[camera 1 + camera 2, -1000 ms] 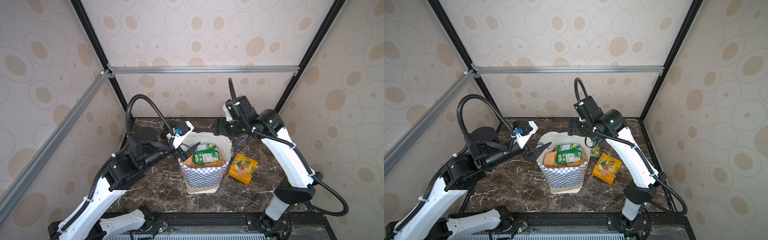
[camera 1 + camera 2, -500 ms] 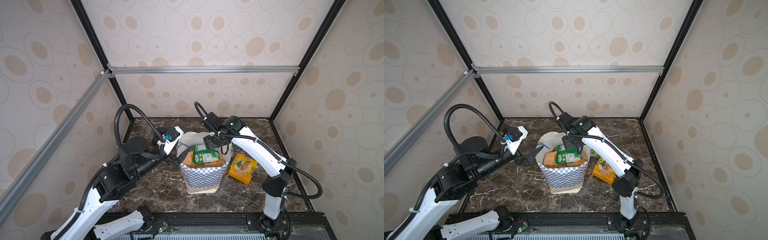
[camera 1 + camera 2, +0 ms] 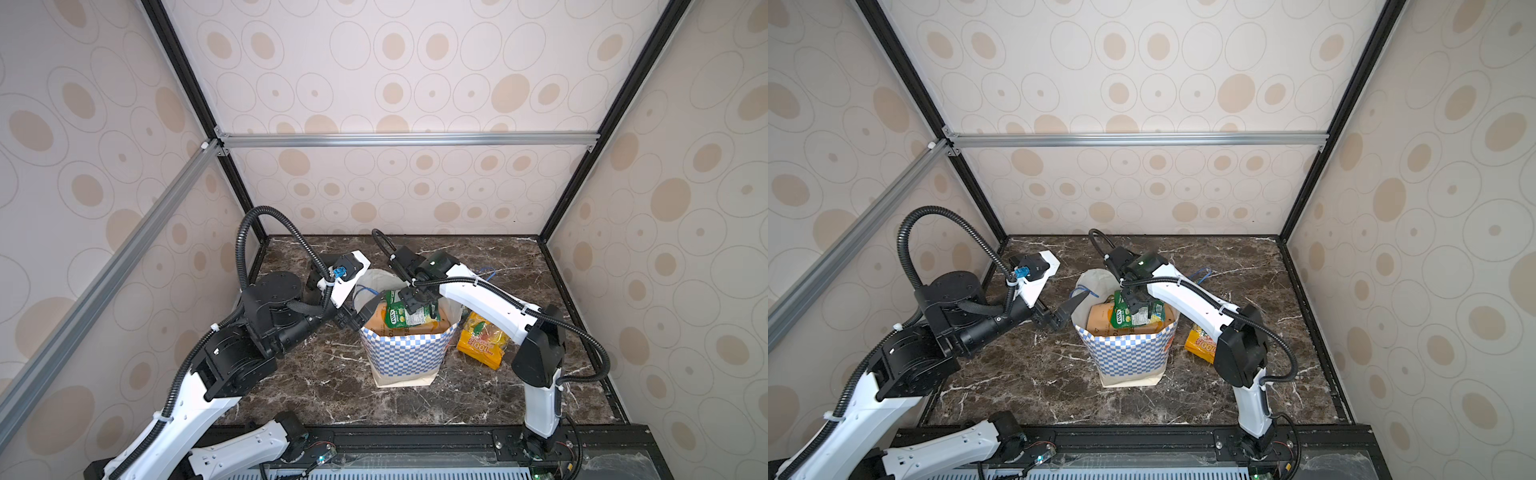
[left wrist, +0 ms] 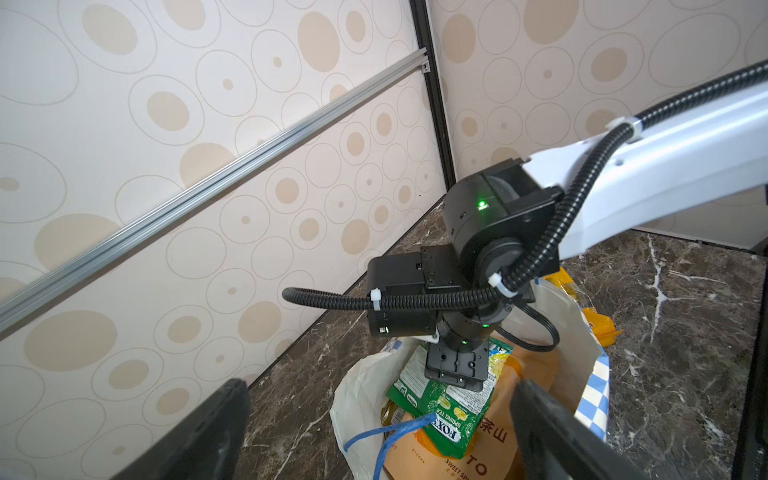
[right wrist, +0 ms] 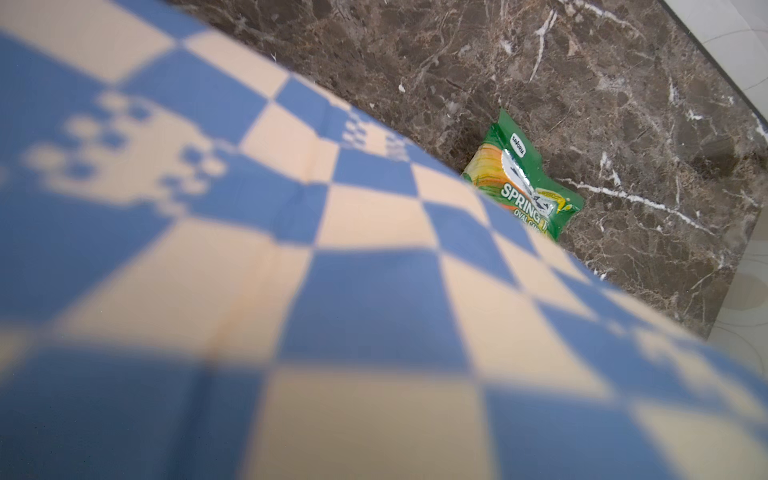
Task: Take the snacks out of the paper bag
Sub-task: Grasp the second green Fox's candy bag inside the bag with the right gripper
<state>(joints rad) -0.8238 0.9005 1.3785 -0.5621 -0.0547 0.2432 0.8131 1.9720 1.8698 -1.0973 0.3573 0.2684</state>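
Note:
The paper bag [image 3: 405,353] [image 3: 1127,353] stands upright mid-table, its blue-and-white checkered band facing front. Inside it a green packet [image 3: 409,316] [image 4: 446,409] lies on an orange-tan chips bag [image 3: 384,326] [image 4: 494,449]. My right gripper [image 3: 413,301] [image 3: 1133,301] reaches down into the bag's mouth onto the green packet; its fingers are hidden. My left gripper [image 3: 359,318] [image 4: 378,399] is open wide, straddling the bag's left rim and a blue cord handle [image 4: 399,428]. A yellow-orange gummy bag [image 3: 482,340] [image 3: 1200,343] lies on the table to the right of the bag.
In the right wrist view the bag's checkered wall [image 5: 291,270] fills most of the frame, and another green packet [image 5: 528,183] lies on the marble table [image 3: 324,374] behind it. Patterned walls close in the table at the back and on both sides.
My right arm has swung down from high behind the bag and now reaches into its mouth, onto the green packet. The left gripper has stayed open by the bag's left rim, shifting only slightly.

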